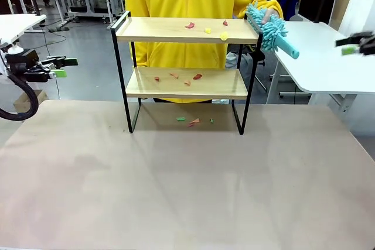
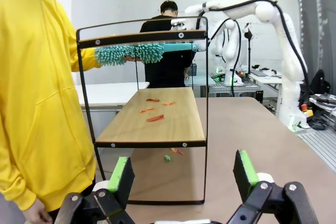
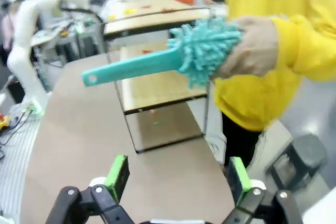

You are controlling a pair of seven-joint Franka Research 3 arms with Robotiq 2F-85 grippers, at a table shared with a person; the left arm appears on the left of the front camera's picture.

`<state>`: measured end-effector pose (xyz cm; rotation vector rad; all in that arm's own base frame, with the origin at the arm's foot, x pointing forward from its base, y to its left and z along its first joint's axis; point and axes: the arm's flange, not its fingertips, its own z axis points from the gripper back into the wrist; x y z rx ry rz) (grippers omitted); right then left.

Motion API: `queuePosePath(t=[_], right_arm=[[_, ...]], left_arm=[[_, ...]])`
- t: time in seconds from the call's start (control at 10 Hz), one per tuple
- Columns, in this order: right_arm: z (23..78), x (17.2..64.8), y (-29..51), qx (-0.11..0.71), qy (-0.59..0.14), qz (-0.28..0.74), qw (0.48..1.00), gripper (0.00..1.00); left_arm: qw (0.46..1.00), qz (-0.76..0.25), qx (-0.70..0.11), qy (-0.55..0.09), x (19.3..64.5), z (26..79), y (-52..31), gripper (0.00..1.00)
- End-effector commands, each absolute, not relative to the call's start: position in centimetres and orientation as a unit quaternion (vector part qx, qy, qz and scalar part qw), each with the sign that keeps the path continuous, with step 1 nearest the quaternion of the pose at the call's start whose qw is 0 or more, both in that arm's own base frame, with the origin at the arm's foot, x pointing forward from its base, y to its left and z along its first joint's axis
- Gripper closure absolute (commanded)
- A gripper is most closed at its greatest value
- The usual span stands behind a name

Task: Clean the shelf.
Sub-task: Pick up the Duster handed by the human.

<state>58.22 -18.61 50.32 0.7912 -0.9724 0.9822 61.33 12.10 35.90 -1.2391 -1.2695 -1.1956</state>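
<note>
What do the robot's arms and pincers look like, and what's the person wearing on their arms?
The left arm and right arm are white with rounded joints; a black cable runs along the right one. The left pincer and right pincer are black, each with two fingers faced with green pads. The person's sleeves are bright yellow, from a hoodie.

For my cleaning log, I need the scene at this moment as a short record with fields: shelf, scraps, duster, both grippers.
shelf: two-tier, upright on the table, far half
top board: red and yellow scraps
lower board: red and orange scraps
under shelf: few scraps on table
duster: teal, fluffy head held in person's hand at shelf's right end, handle toward right gripper
left gripper: open, empty, apart from shelf
right gripper: open, empty
</note>
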Motion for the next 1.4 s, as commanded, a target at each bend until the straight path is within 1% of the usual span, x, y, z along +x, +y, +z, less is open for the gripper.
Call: queuePosePath(t=[0.0,0.1,0.2,0.3,0.6,0.7,0.8,1.3], right_arm=[[54.8,55.9,-15.1,0.310,-0.351,0.367,0.804,0.00],[57.0,54.8,-13.1,0.285,-0.341,0.331,0.832,0.00],[58.7,54.1,-10.7,0.246,-0.350,0.304,0.851,0.00],[59.9,53.4,-7.9,0.210,-0.357,0.295,0.861,0.00],[61.1,53.0,-1.8,0.169,-0.340,0.268,0.885,0.00],[61.4,52.9,-1.4,0.213,-0.357,0.309,0.855,0.00],[61.7,53.3,-2.3,0.183,-0.355,0.286,0.871,0.00],[61.5,53.2,-2.6,0.187,-0.355,0.281,0.872,0.00]], left_arm=[[0.477,-0.494,-0.504,-0.524,61.2,36.1,12.1,0.00],[0.477,-0.494,-0.504,-0.524,61.2,36.1,12.1,0.00],[0.477,-0.494,-0.504,-0.524,61.2,36.1,12.1,0.00],[0.477,-0.494,-0.504,-0.524,61.2,36.1,12.1,0.00],[0.477,-0.494,-0.504,-0.524,61.2,36.1,12.1,0.00],[0.477,-0.494,-0.504,-0.524,61.2,36.1,12.1,0.00],[0.477,-0.494,-0.504,-0.524,61.2,36.1,12.1,0.00],[0.477,-0.494,-0.504,-0.524,61.2,36.1,12.1,0.00]])
